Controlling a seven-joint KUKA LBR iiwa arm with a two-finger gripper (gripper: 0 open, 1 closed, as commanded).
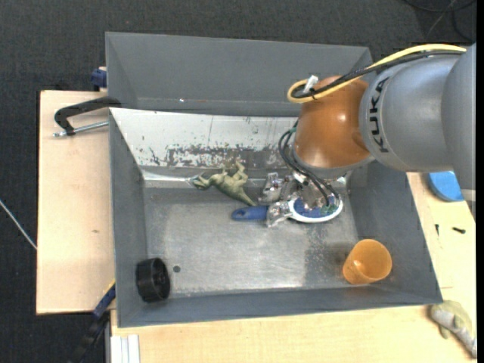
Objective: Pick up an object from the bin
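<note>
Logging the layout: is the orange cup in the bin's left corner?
No, the orange cup sits near the right corner; the black wheel occupies the left.

The bin (227, 66) is grey, the cup (367, 262) orange, the wheel (152, 280) black, the figure (231, 181) olive-green.

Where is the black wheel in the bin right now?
In the camera view, the black wheel lies in the bin's near left corner, far from the orange cup at the near right.

Black wheel (152, 280) front-left, orange cup (367, 262) front-right (well apart); green figure (231, 181) at back.
</note>
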